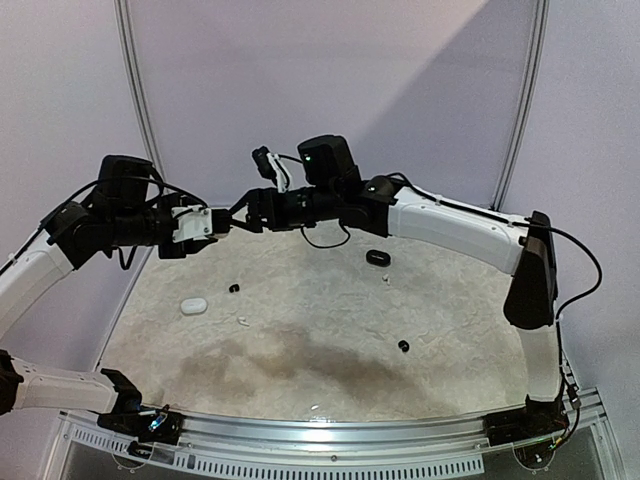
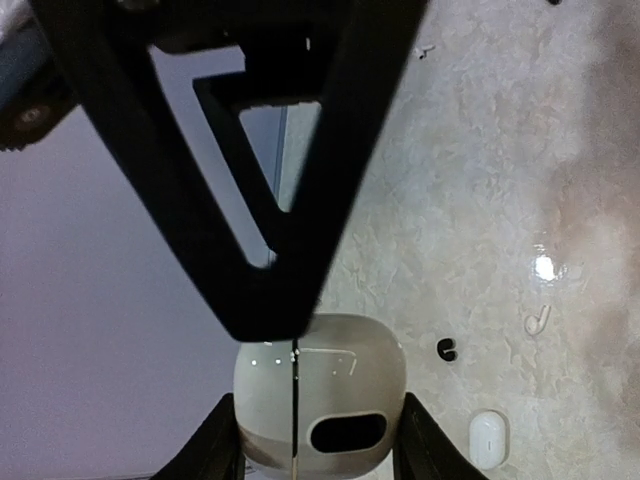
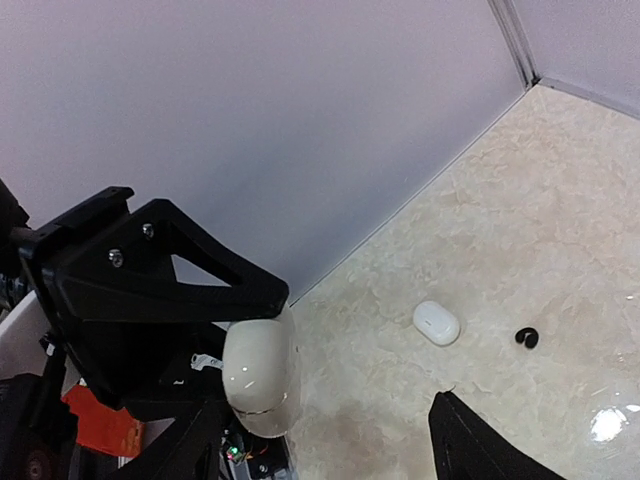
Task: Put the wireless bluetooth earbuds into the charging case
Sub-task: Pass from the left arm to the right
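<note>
Marble table (image 1: 300, 375) | 2 black earbuds (image 1: 235, 289) (image 1: 403, 346) | left jaws grip white case (image 2: 330, 385) | right jaws wide

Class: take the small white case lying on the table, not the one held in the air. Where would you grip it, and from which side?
Grip the white case across its narrow middle, coming straight down from above. It lies flat on the table, a rounded oval, so the long sides likely give the jaws the surest hold.

Cream-white charging case (image 2: 320, 370) sits clamped in the left gripper (image 2: 318, 445); a black earbud (image 2: 446, 349) lies loose below, off its right finger.
</note>
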You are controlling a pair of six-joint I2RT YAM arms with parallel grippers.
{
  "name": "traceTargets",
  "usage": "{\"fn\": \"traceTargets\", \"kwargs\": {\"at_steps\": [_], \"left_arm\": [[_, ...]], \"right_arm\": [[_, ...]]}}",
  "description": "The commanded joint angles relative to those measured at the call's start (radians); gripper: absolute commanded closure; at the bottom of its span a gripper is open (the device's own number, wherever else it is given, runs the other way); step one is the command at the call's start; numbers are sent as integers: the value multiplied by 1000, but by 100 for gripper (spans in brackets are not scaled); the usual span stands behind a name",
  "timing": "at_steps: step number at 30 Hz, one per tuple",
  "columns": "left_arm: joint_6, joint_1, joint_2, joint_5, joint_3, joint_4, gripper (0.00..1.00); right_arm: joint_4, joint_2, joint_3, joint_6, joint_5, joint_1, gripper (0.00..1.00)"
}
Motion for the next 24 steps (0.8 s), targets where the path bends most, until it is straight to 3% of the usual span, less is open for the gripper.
{"fn": "traceTargets", "kwargs": {"at_steps": [1,9,13,17,24], "left_arm": [[-5,-20,11,20,-16,37,92],[-5,-24,19,24,-14,36,92],[-9,-27,23,14,-9,45,92],[-6,-35,28,13,-5,44,92],[-18,-52,28,-4,0,46,92]], "right_arm": [[37,48,58,46,-121,0,31],[65,85,56,93,-138,5,56],[60,93,62,100,-159,7,59],[56,95,64,100,-165,7,67],[65,94,71,118,-205,9,97]]}}
